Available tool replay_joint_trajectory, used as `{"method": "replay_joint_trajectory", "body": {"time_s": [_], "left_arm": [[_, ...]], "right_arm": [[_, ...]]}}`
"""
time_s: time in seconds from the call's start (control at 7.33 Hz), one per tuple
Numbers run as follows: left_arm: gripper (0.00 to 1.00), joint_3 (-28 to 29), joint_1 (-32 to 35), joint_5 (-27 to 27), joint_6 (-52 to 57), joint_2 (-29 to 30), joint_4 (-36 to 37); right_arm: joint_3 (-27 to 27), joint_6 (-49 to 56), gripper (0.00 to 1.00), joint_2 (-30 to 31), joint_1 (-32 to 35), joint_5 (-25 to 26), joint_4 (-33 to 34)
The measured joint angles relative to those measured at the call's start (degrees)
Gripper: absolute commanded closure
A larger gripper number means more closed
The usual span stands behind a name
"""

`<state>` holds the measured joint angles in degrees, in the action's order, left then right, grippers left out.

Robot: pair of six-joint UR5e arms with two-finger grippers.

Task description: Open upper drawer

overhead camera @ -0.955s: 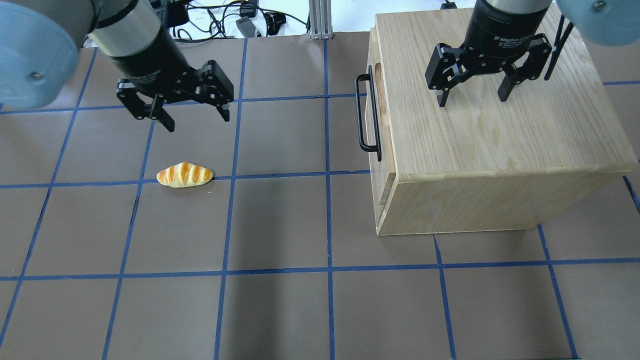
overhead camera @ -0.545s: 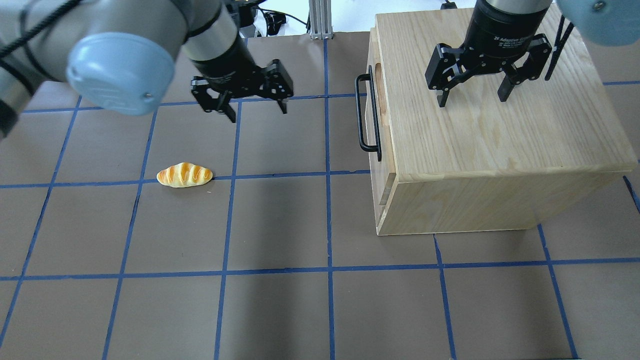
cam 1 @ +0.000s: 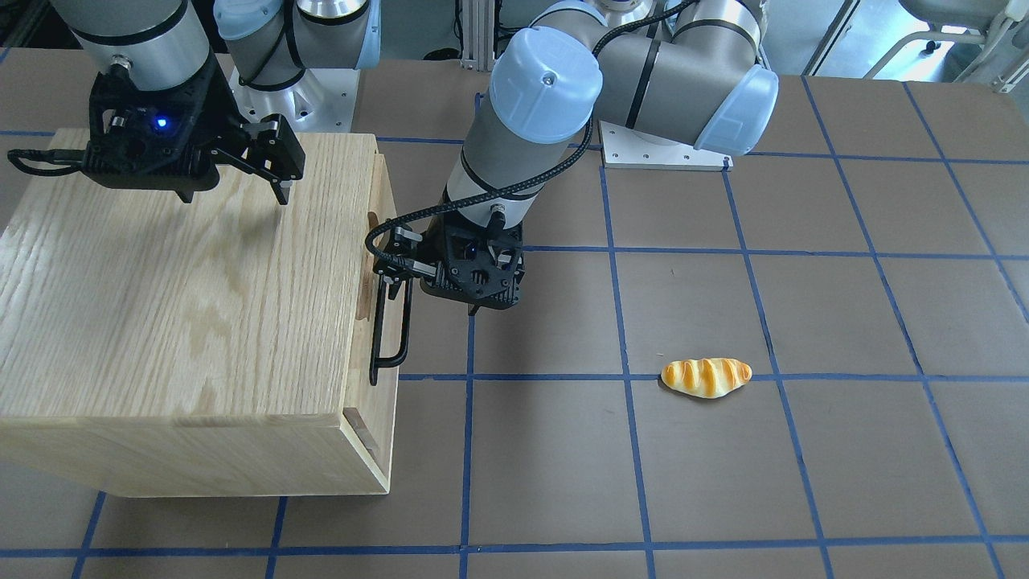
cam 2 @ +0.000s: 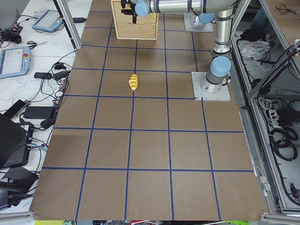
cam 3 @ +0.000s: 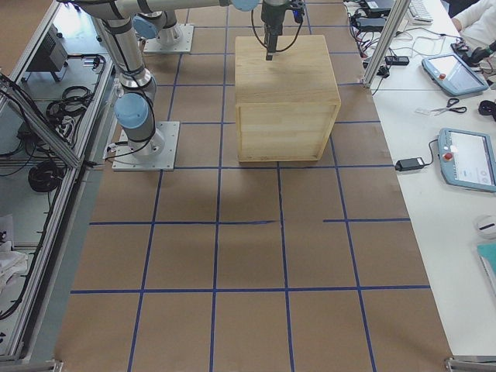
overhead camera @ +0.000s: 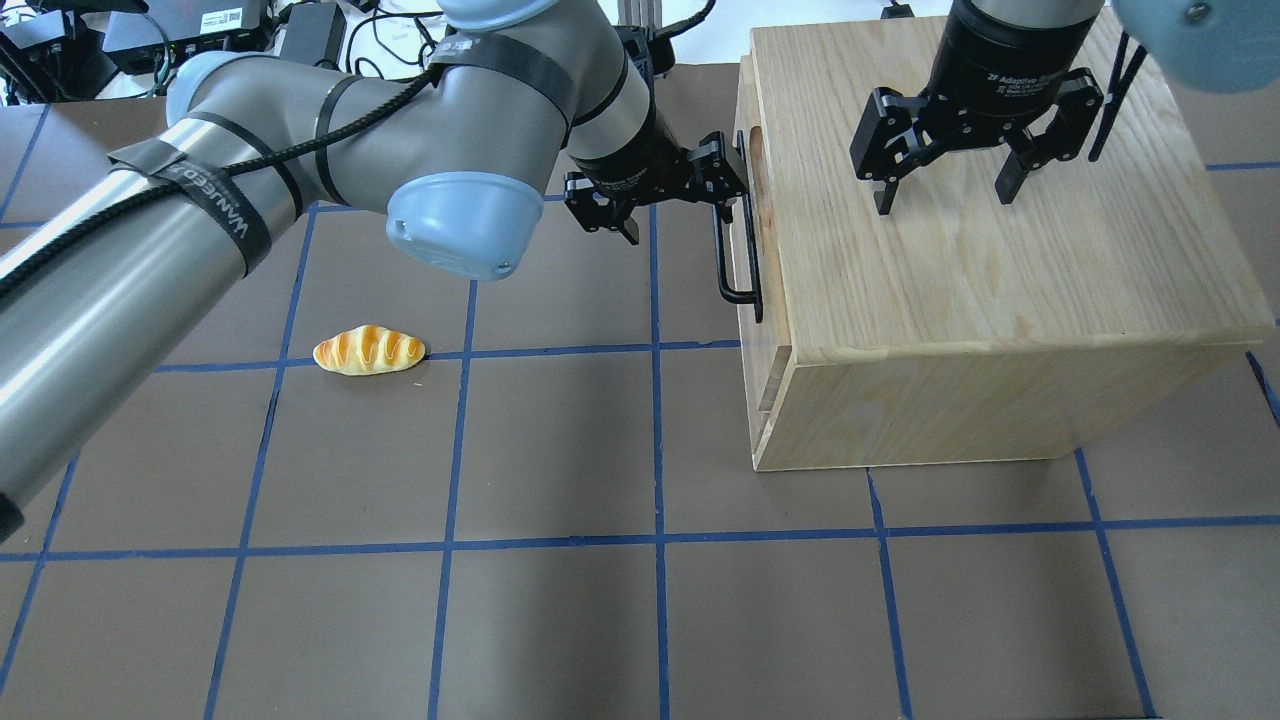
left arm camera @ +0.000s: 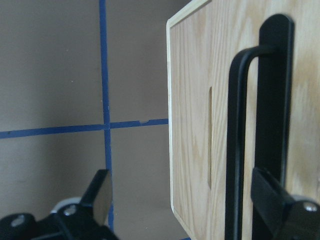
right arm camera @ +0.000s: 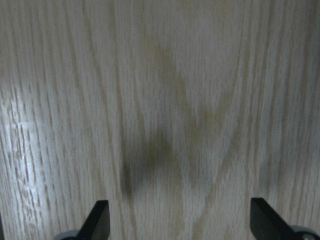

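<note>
the left gripper [overhead camera: 685, 205] is at the front of the upper drawer [left arm camera: 192, 125], jaws apart. the black bar handle [left arm camera: 239, 150] stands between them, just beside one finger [left arm camera: 277, 205], and they are not closed on it. the drawer sits pushed into the cabinet [overhead camera: 980, 290], on the right side of the overhead view. the right gripper [overhead camera: 945, 195] hangs over the cabinet top, jaws spread. a bread roll [overhead camera: 369, 350] lies on the table [overhead camera: 560, 620], well apart from the cabinet.
</note>
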<state>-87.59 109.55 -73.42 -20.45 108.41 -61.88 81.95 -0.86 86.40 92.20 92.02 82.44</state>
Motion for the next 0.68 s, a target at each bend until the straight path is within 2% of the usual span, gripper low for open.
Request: {"method": "replay_joint_trajectory", "body": {"time_s": [0.41,0.68], "left_arm": [[0.00,-2.10,-0.64,-0.77,0.91,0.02,2.72],[0.00,-2.51,-3.76,-0.91,1.16,-1.16,2.54]], "right_arm": [[-0.01,0.03,0.00,0.00,0.00,0.00,0.00],[-0.02,-0.01,0.00,0.00,0.00,0.00,0.00]]}}
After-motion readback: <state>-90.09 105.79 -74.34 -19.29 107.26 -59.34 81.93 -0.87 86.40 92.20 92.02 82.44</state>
